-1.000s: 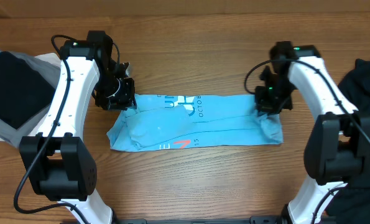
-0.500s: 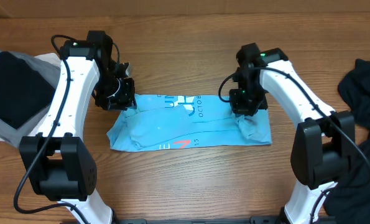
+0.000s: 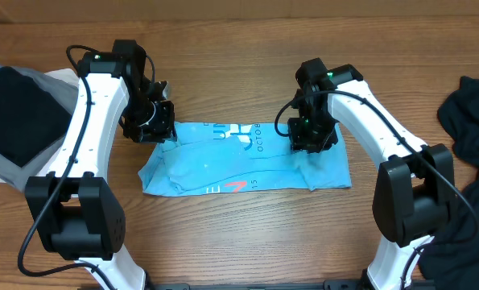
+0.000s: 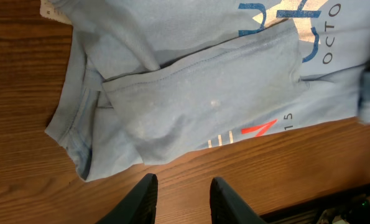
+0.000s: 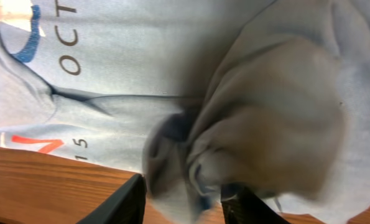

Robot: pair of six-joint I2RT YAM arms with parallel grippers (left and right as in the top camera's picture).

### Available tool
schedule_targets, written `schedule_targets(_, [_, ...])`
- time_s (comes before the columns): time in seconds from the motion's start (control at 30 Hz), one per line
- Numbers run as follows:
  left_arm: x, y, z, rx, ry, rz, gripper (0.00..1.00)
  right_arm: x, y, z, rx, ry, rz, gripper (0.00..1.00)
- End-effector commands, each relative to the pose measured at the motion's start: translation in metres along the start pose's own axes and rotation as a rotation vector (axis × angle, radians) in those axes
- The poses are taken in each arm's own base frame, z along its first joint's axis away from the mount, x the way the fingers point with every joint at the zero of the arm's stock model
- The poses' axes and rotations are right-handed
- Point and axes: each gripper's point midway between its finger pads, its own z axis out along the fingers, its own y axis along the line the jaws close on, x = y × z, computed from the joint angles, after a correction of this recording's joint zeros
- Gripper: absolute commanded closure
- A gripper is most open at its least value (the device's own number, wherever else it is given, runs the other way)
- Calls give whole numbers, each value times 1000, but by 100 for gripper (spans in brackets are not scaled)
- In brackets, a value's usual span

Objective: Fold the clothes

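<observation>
I am watching from the remote desk as the sky-blue T-shirt (image 3: 223, 165) lies in a long band across the middle of the wooden table (image 3: 239, 242). Its dark-blue lettering (image 3: 253, 138) faces up near the far edge, and a red mark (image 3: 236, 187) shows near the edge closest to the arm bases. The right claw (image 3: 311, 143) sits low over the right part of the shirt. Its wrist camera shows the two fingers (image 5: 119, 202) parted on either side of a crumpled wad of blue cloth, so the claw is letting go of the shirt with the fabric bunched up between them. Just outside that claw, the shirt's right end rests in a rumpled lump on the wood. The left claw (image 3: 157, 125) is at the shirt's far left corner. In its own camera the fingers (image 4: 146, 198) stand apart with only bare wood between them, just off the hem, so it is open and holding nothing. From the overhead camera I cannot tell whether it touches the cloth. The shirt's left end lies flat, with one layer folded over another and a seam running slantwise across it. A loose black garment (image 3: 468, 113) is heaped at the table's right edge, well away from the shirt. A folded black piece (image 3: 18, 113) rests on a grey cloth (image 3: 6, 169) at the left edge.
</observation>
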Motion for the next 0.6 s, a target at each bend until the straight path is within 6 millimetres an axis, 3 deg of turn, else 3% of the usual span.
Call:
schedule_targets(0.0, [2, -3, 1, 14, 6, -14, 68, -3, 10, -10, -43, -32, -37, 54])
schedule_targets(0.13, [2, -3, 1, 14, 6, -14, 68, -5, 12, -11, -50, -39, -64, 50])
schedule_targets(0.27, [2, -3, 1, 14, 6, -14, 67, -3, 3, -11, -3, -35, -46, 62])
schedule_targets(0.33, [2, -3, 1, 13, 5, -14, 66, -3, 3, -14, -1, -41, -39, 63])
schedule_targets(0.43, [2, 1, 1, -10, 5, -14, 64, 1, 3, -40, 17, -99, -19, 63])
schedule_targets(0.57, [3, 1, 1, -9, 10, -16, 64, 0, -26, -63, 172, -180, 87, 62])
